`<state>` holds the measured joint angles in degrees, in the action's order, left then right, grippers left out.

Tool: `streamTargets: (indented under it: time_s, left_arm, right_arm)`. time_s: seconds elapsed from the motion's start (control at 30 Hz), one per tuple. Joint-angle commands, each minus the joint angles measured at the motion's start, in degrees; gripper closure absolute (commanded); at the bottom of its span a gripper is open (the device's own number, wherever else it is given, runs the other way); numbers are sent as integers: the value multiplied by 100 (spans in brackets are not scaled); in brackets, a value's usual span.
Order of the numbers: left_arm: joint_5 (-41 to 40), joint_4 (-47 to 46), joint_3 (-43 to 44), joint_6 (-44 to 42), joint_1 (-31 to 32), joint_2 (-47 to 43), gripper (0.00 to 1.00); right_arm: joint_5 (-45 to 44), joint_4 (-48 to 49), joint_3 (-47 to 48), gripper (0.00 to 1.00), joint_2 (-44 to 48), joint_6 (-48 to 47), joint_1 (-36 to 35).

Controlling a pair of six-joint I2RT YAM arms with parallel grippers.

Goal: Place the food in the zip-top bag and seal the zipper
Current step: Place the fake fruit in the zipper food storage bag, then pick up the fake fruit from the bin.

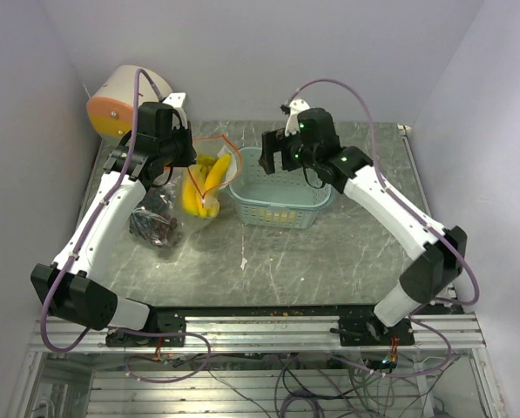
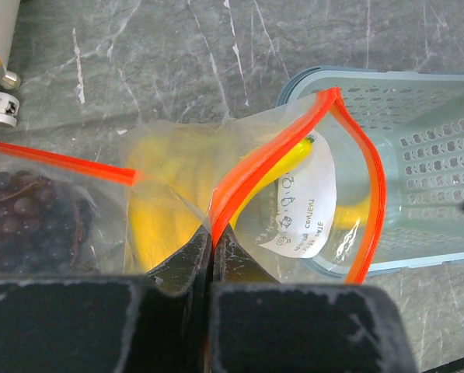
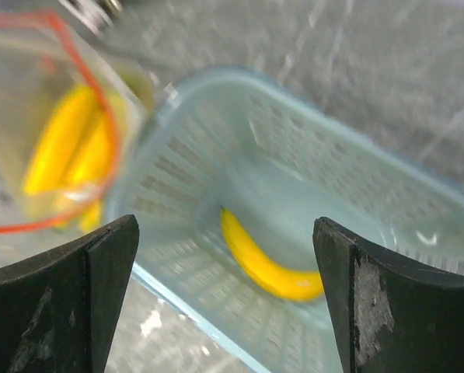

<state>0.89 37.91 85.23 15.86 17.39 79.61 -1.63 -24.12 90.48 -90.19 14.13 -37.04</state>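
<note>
My left gripper (image 1: pixel 184 157) is shut on the orange zipper rim of the clear zip-top bag (image 2: pixel 336 132) and holds its mouth up, just left of the basket. Yellow bananas (image 1: pixel 203 187) (image 2: pixel 165 194) lie inside the bag. Dark grapes (image 1: pixel 155 222) (image 2: pixel 29 217) sit behind clear plastic to the left of them. My right gripper (image 1: pixel 274 161) (image 3: pixel 225 225) hangs open over the pale teal basket (image 1: pixel 281 218) (image 3: pixel 185 179), nothing between its fingers. One banana (image 3: pixel 266 260) lies on the basket floor below it.
A cream and orange rounded object (image 1: pixel 120 100) stands at the back left corner. The bag bears a white label (image 2: pixel 305 202). Walls close in the marbled grey table (image 1: pixel 329 261) on the left, back and right.
</note>
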Motion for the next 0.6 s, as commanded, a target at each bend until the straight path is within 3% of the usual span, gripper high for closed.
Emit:
streamTargets:
  time_s: [0.0,0.37,0.57]
  left_arm:
    - [-1,-231,198,-62,-51,-165,93]
    - [-144,-179,153,-132,-60,-236,93]
    - [-131,-179,141,-144,-69,-205,93]
  right_arm:
    - [642,-1771,26,7,-750,-758,204]
    - [924,-1692,-405,15,-1812,-2023,172]
    - [1041,-998,-905,15,-1960,-2212,168]
